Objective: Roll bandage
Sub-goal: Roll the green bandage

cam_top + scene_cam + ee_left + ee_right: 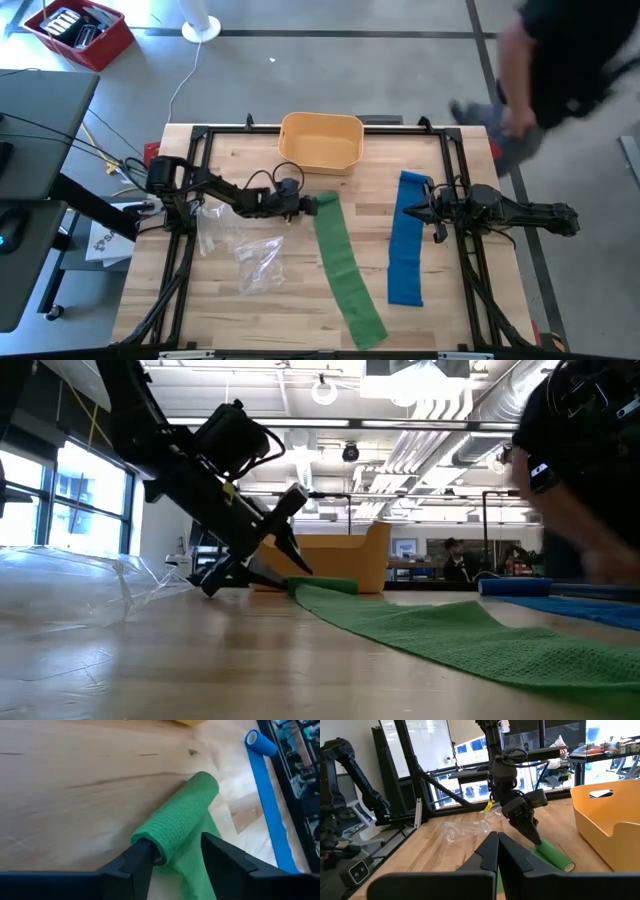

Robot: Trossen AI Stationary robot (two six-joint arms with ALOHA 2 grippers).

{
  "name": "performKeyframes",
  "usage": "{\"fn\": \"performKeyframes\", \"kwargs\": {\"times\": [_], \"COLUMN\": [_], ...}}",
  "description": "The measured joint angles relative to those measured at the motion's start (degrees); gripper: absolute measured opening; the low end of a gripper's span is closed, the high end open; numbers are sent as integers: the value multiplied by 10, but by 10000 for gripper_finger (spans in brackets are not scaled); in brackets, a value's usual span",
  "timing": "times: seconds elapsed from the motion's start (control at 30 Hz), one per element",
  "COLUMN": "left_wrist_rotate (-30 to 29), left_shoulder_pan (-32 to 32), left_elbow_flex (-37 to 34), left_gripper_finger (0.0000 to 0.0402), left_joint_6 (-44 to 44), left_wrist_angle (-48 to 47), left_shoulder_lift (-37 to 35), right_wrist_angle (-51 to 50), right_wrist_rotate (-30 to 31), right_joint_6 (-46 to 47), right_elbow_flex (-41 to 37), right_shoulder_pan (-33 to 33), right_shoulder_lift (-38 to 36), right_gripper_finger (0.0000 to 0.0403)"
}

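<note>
- High view: the left gripper reaches across the wooden table to the rolled end of the green bandage, whose loose strip runs diagonally toward the table's near edge; a yellow bin sits at the far edge just beyond it; crumpled clear plastic bags lie beside the left arm; the right gripper hovers above a blue bandage laid out in a straight strip, well apart from the green one; a person bends over beyond the table's far right corner.
- Low view: the left gripper slants down to the tabletop, its tips at the green roll; the unrolled green strip spreads forward across the wood; the yellow bin stands behind; the blue bandage shows at the right, with the person's dark sleeve above it.
- Left wrist view: the left gripper, fingers spread, straddles the near end of the green roll, one finger touching it, the other just clear; the blue bandage's rolled end lies further off.
- Right wrist view: the right gripper has its fingers pressed together, holding nothing visible; ahead, the left gripper points down onto the green roll, with the plastic bags behind and the yellow bin beside.
</note>
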Motion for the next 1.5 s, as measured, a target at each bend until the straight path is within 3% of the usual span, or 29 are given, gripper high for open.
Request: {"fn": "performKeyframes", "kwargs": {"times": [0.23, 0.3, 0.47, 0.73, 0.93, 1.1, 1.27, 1.5], "left_wrist_rotate": [-18, -27, -34, -56, -61, -140, -151, -130], "left_shoulder_pan": [0, -5, -21, -50, -66, -74, -73, -78], "left_elbow_flex": [-3, -3, -3, -2, -2, -2, -2, -2], "left_gripper_finger": [26, 9, 7, 4, 4, 4, 3, 3], "left_joint_6": [60, 92, 202, 424, 547, 616, 581, 588], "left_wrist_angle": [25, 54, 157, 158, 88, -8, -65, -40], "left_shoulder_lift": [-3, -3, -12, -100, -194, -245, -260, -257], "right_wrist_angle": [0, 0, 0, 0, 0, 0, 0, 0], "right_wrist_rotate": [0, 0, 0, 0, 0, 0, 0, 0], "right_joint_6": [0, 0, 0, 0, 0, 0, 0, 0], "right_elbow_flex": [0, 0, 0, 0, 0, 0, 0, 0], "right_shoulder_pan": [0, 0, 0, 0, 0, 0, 0, 0], "right_shoulder_lift": [0, 0, 0, 0, 0, 0, 0, 0], "right_gripper_finger": [0, 0, 0, 0, 0, 0, 0, 0]}}
